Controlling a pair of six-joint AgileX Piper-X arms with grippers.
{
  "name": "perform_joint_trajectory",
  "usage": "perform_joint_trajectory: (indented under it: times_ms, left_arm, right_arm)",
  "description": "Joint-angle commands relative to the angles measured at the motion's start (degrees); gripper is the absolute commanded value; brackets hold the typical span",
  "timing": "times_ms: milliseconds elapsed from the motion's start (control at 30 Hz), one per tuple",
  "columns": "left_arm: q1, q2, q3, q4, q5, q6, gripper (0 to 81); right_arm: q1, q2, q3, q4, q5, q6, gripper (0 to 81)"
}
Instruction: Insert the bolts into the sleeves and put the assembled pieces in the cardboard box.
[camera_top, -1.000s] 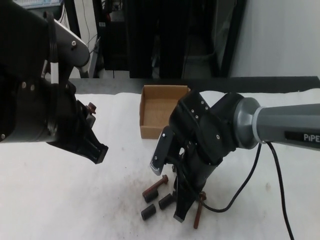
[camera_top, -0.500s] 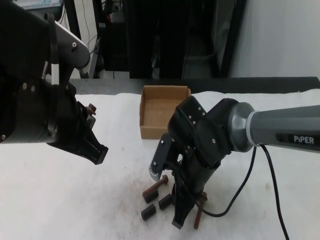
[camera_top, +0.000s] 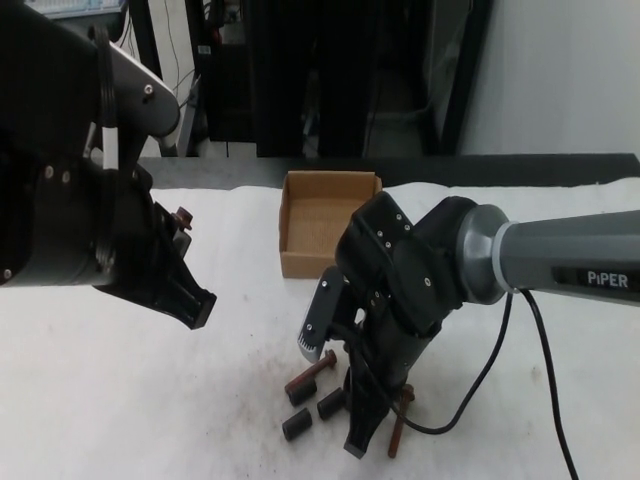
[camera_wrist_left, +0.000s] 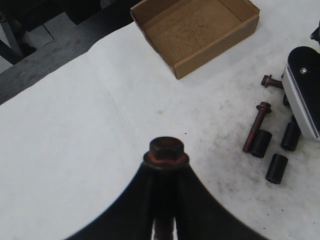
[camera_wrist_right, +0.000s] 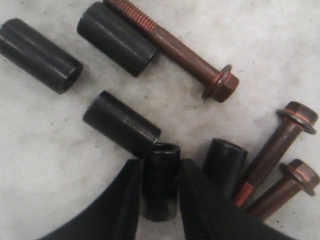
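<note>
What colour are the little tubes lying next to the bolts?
Black. The sleeves show best in the right wrist view.

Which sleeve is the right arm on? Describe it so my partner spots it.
On the white bench, nearer the arms than the cardboard box, lies a cluster of rusty bolts and black sleeves. The sleeve is the one the right gripper straddles; the other four lie outside it.
</note>
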Motion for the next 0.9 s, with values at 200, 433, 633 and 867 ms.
perform_joint_trajectory:
  times_ms: [200, 433, 633, 867]
  left_arm:
    - [0.2, -0.6, -0.3, -0.6, -0.6, -0.1, 0.3]
    - [0.2, -0.6, -0.3, -0.6, -0.6, -0.1, 0.3]
    - [0.2, -0.6, -0.3, -0.6, -0.6, -0.1, 0.3]
    - [0.2, -0.6, -0.3, -1.3, -0.6, -0.1, 0.3]
  right_arm:
    - [-0.2, 2.0, 1.1, 0.8, -0.2, -0.7, 26.1]
    - [-0.2, 3.0, 1.0, 0.2, -0.2, -0.7, 25.8]
    - [-0.2, 3.0, 0.9, -0.5, 0.8, -0.3, 0.5]
    - [-0.2, -3.1, 0.9, 0.0, 0.8, 3.3, 0.8]
